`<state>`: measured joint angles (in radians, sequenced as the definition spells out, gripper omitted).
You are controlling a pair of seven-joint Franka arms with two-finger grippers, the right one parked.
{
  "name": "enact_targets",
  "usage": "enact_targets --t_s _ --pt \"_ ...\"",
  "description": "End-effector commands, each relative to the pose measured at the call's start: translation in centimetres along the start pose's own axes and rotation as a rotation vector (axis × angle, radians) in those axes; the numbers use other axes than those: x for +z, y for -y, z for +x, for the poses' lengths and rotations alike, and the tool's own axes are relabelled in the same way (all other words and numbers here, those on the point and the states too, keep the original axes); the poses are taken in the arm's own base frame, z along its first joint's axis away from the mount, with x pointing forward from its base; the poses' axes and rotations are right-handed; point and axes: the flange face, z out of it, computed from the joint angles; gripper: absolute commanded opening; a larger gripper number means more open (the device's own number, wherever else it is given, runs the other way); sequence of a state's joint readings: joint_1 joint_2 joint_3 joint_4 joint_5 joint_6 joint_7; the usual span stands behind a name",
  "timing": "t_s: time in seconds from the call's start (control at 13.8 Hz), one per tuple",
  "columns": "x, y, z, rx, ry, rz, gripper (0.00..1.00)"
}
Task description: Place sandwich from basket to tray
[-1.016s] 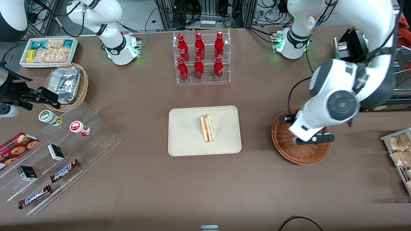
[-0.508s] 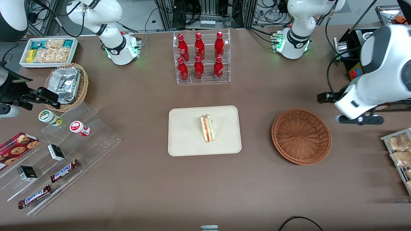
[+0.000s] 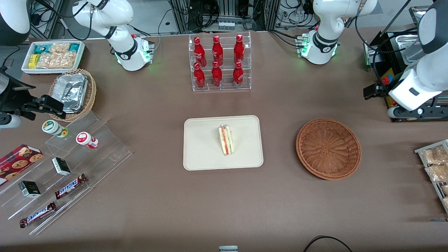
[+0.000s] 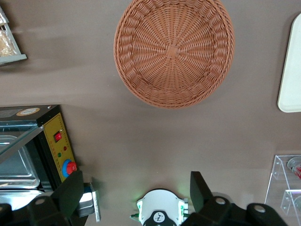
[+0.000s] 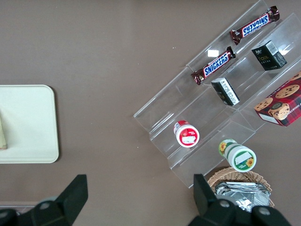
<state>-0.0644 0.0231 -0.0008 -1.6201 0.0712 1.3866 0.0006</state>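
The sandwich [image 3: 226, 140] has pale bread with red and green stripes. It lies on the plain cream tray [image 3: 203, 154]. Beside the tray, the basket [image 3: 328, 148] is reddish-brown with a woven pattern. The gripper [image 4: 136, 200], away from the basket, has black fingers.

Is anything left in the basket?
No, the basket is bare inside; the sandwich lies on the tray, and the gripper hangs open above the table.

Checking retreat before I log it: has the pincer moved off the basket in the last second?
Yes. The pincer, open and empty, has moved away from the basket toward the working arm's end of the table.
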Motion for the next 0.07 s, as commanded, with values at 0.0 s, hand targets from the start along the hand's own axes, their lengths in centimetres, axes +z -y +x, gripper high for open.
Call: enact_targets --t_s 0.0 --pt "-0.52 0.36 -1.42 0.028 -0.005 -0.015 1.0"
